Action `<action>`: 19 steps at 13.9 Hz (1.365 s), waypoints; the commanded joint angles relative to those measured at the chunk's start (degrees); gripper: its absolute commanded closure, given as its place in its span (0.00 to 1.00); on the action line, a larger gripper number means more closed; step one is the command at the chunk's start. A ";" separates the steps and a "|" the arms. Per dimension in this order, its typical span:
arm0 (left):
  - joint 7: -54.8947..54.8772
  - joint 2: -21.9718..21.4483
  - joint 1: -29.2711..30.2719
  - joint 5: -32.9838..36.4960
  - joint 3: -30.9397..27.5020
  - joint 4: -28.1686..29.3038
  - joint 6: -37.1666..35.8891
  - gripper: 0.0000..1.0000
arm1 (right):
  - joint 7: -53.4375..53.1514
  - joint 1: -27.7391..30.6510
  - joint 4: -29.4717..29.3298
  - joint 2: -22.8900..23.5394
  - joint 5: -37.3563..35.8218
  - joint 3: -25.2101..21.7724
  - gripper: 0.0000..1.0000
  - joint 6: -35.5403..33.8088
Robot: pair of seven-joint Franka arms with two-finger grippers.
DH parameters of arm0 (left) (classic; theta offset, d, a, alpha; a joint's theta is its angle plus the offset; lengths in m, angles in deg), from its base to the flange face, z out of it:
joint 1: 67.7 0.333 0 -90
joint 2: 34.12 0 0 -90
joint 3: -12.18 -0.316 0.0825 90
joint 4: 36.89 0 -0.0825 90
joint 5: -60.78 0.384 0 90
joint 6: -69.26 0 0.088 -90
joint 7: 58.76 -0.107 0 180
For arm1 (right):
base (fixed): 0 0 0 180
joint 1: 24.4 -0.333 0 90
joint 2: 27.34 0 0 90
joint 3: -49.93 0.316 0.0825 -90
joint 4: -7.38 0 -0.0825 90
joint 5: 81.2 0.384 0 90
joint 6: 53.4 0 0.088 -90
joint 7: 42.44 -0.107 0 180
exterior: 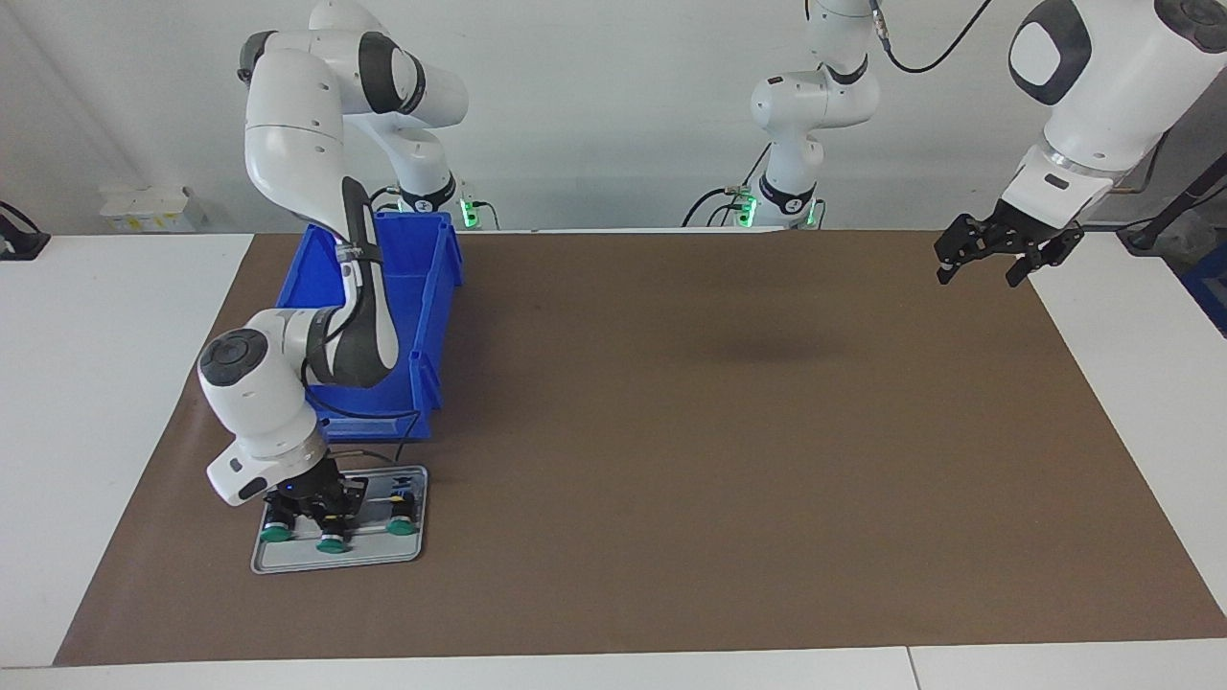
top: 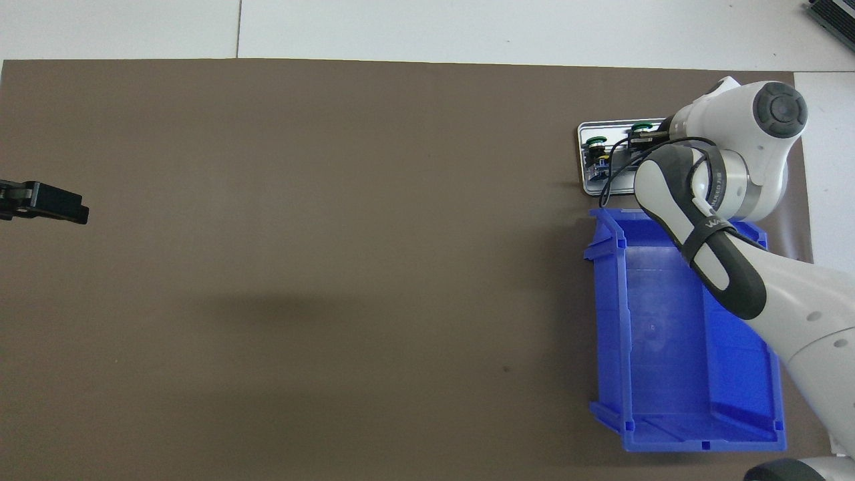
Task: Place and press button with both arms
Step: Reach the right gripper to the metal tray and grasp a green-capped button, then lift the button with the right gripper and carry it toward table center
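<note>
Reaching down with the right claw (exterior: 316, 503) into the metal tray (exterior: 414, 554), at the right arm's end of the desk (exterior: 96, 431) and just farther from the robots than the blue bin (exterior: 436, 287). Closed there low among three green-capped buttons, apparently pinching the middle button (exterior: 333, 544) by its dark barrel behind the cap, though the wrist hides the exact contact in the overhead view. Probably gripped so low in order to leave the green cap free for the press afterwards. Still in the tray with this button, not lifted, with the two others just beside it, one on each side. Lying so close together, some danger of knocking a neighbour while going up, so better a straight vertical lift. Waiting with the left claw (exterior: 992, 257) in the air over the left arm's end of the brown mat (exterior: 719, 431), fingers spread open and holding nothing, well apart from the tray. Kept away like this most likely to leave the bare middle of the mat free as the placing spot, and to be ready for pressing
</note>
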 commanded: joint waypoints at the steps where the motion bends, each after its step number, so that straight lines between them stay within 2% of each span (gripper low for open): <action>1: -0.14 -1.37 0.33 0.21 0.05 1.52 0.04 0.00 | -6.07 0.16 -7.66 -1.47 -0.50 0.11 1.00 -9.43; 3: -0.14 -1.37 0.33 0.21 0.05 1.52 0.04 0.00 | -16.32 -0.19 -9.86 -4.11 -1.20 0.19 1.00 -13.23; 7: -0.14 -1.37 0.33 0.21 0.14 1.52 0.04 0.00 | -34.26 -2.65 -10.31 -9.38 -1.12 1.16 1.00 -19.21; 10: -0.14 -1.37 0.33 0.21 0.05 1.52 0.04 0.00 | -54.09 -6.86 -10.05 -11.32 -2.25 1.25 1.00 -22.99; 16: -0.14 -1.37 0.33 0.21 0.05 1.52 0.04 0.00 | -96.29 -19.50 -8.38 -11.86 -2.35 1.25 1.00 -25.11; 19: -0.14 -1.37 0.33 0.21 0.14 1.52 0.04 0.00 | -109.60 -25.92 -8.20 -9.67 -2.43 1.25 1.00 -22.40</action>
